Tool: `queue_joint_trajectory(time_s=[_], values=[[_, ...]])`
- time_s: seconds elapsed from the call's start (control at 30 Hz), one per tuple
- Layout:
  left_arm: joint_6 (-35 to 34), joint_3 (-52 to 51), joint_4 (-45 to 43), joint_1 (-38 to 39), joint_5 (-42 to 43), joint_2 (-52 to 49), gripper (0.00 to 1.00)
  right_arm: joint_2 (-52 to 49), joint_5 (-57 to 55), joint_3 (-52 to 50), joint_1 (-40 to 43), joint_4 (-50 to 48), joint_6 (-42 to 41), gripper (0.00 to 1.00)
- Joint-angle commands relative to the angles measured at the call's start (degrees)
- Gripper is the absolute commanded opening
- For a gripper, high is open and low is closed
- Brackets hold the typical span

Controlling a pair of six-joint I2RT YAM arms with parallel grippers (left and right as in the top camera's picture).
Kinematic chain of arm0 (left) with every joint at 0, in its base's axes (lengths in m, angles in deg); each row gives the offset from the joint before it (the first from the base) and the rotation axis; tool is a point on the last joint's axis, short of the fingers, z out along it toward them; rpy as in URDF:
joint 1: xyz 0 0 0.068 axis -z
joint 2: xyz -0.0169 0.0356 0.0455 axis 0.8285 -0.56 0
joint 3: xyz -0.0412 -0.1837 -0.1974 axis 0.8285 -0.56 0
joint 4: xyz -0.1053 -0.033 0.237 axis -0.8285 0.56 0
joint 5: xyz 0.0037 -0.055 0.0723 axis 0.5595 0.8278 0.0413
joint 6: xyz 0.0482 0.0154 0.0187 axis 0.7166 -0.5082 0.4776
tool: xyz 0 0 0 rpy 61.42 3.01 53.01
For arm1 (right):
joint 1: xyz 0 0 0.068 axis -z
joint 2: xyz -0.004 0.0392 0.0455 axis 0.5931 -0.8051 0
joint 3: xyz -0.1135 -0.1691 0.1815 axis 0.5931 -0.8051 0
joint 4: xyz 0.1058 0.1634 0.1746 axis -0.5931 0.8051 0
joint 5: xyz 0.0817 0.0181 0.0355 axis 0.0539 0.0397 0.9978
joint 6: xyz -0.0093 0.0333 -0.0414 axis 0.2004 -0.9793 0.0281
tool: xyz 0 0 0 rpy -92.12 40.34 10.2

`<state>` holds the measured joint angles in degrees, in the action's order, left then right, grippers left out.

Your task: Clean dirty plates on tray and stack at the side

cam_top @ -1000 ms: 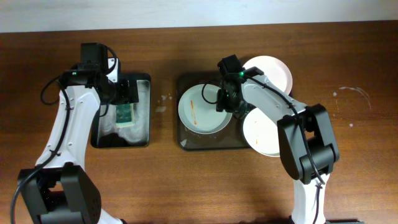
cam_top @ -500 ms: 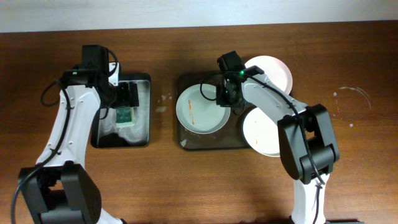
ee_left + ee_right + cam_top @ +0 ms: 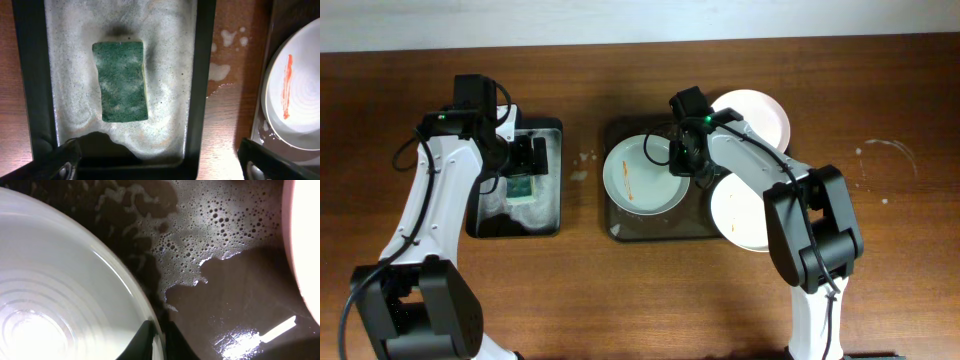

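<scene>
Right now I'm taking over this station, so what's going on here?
The right gripper has its jaws closed on the rim of the smeared plate, which sits on the brown tray. The left gripper hovers open over the green sponge in the foamy black tray. A second plate and a third plate lie by the brown tray's right edge, not stacked.

White orange-smeared plate (image 3: 642, 178) in wet dark brown tray (image 3: 620, 232), two white plates (image 3: 763, 112) at its right edge
</scene>
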<state>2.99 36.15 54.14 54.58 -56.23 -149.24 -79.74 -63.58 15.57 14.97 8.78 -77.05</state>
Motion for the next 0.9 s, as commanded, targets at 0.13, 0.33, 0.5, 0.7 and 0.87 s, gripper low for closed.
queue_joint_trajectory(time_s=[0.13,0.33,0.5,0.7,0.87], values=[[-0.72,0.35,-0.55,-0.2,0.74,-1.29,0.78,-1.07,-0.76,-0.39,-0.33,-0.07,-0.52,0.04],[-0.74,0.35,-3.3,-0.2,-1.6,-6.8,0.53,-1.07,-0.96,-0.39,-0.33,-0.04,-0.52,0.04],[-0.72,0.35,-5.53,-0.2,-4.85,-11.58,0.59,-1.07,-0.94,-0.39,-0.33,-0.15,-0.55,0.04],[-0.72,0.35,-9.6,-0.2,-8.02,-12.85,0.81,-1.07,-0.94,-0.39,-0.33,-0.46,-0.55,0.04],[0.17,0.35,-9.92,-0.15,-8.04,-14.62,0.81,-1.07,-0.92,-0.39,-0.33,-0.52,-0.55,0.04]])
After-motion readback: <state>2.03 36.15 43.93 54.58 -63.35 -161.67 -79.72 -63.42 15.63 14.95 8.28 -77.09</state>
